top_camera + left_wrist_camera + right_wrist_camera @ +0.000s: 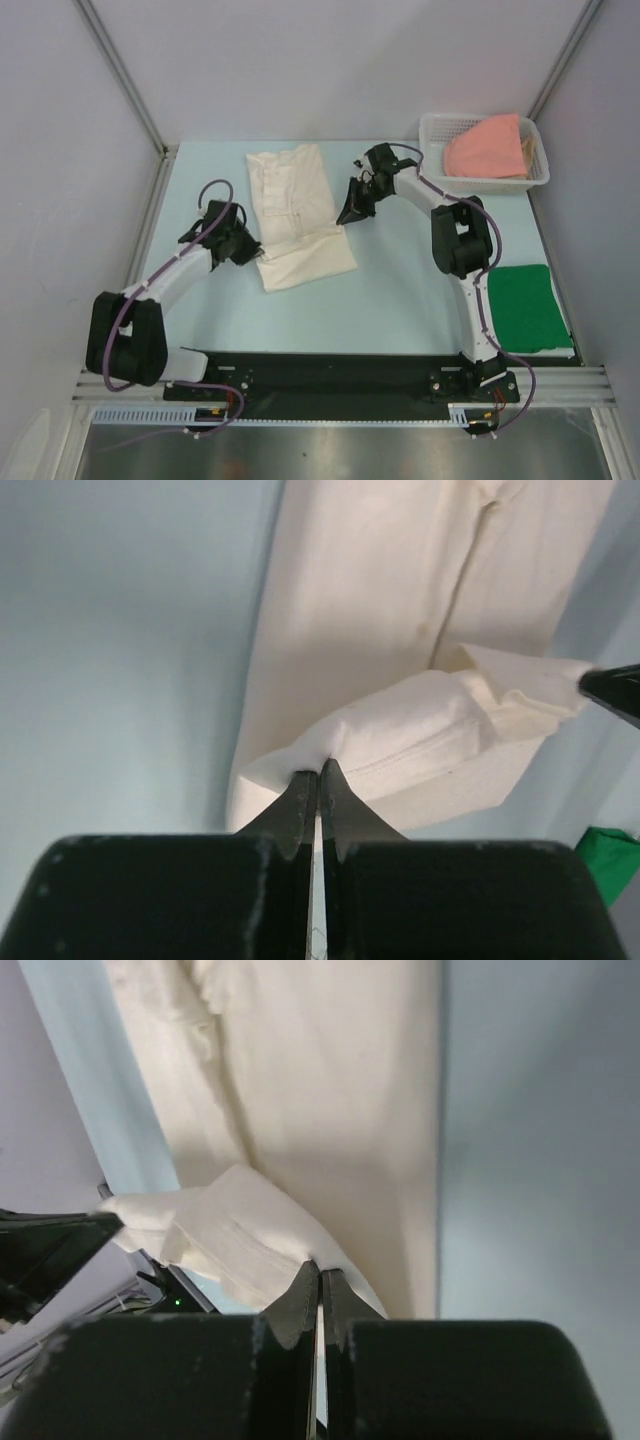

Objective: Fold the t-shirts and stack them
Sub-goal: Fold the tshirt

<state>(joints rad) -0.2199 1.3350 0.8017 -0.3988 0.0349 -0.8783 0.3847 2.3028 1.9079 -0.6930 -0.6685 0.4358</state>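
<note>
Left gripper (256, 251) and right gripper (349, 214) are each clamping a near corner of the cream-white t-shirt (292, 195), lying toward the worktop's far edge, its soft, light-looking cotton sagging between them.

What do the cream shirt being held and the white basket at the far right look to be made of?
Cream-white shirt: soft matte cloth, probably cotton; it creases and sags where the left gripper and right gripper pinch it. Basket: apparently rigid white plastic, smooth-looking; its lattice wall holds a crisp moulded shape.
</note>
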